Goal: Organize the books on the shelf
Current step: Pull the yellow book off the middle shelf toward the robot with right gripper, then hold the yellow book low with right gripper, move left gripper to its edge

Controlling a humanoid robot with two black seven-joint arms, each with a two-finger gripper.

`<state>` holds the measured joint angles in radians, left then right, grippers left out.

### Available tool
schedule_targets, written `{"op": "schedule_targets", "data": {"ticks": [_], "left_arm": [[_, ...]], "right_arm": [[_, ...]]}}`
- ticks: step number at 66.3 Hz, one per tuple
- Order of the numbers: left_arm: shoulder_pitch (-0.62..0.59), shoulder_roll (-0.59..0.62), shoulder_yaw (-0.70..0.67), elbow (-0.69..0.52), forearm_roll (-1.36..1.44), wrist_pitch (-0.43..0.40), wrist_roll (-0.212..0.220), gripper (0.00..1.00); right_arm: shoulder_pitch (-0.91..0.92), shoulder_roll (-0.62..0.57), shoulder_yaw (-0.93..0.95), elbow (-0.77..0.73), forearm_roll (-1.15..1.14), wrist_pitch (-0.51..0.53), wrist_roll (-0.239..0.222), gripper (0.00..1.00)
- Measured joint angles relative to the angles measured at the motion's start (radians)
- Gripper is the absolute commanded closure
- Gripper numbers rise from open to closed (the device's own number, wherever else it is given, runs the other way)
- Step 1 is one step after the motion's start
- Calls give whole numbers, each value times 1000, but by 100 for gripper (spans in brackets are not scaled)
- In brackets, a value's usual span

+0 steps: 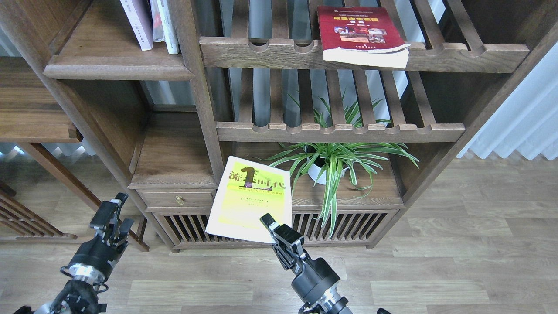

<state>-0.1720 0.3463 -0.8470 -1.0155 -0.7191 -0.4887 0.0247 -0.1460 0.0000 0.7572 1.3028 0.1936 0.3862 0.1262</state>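
My right gripper (271, 226) is shut on the lower right corner of the yellow-green book (249, 198), holding it face up in front of the cabinet, below the slatted racks. The dark red book (358, 31) lies flat on the upper slatted rack, its edge overhanging the front rail. The pale lavender-white book (137, 22) stands upright with other thin books at the right end of the solid dark-brown shelf (117, 69) at top left. My left gripper (114, 216) is open and empty, low at the left, over the floor.
A potted spider plant (338, 159) stands on the cabinet top (379, 192) under the lower slatted rack (340, 131). A small drawer (178, 199) and slatted cabinet doors (187, 229) are below. A low wooden side table (35, 126) is at left, a white curtain (518, 122) at right.
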Motion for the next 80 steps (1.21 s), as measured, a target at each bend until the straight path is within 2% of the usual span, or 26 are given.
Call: {"op": "schedule_targets", "data": {"ticks": [12, 46, 80], "left_arm": [[-60, 54, 81, -46, -124, 0, 0, 0], [-174, 49, 338, -91, -153, 0, -3, 0], [-247, -25, 441, -88, -202, 0, -3, 0]], "right_arm": [[-5, 0, -16, -4, -4, 0, -6, 94], [-4, 0, -29, -10, -5, -3, -11, 94], [-6, 0, -29, -10, -3, -3, -11, 94]]}}
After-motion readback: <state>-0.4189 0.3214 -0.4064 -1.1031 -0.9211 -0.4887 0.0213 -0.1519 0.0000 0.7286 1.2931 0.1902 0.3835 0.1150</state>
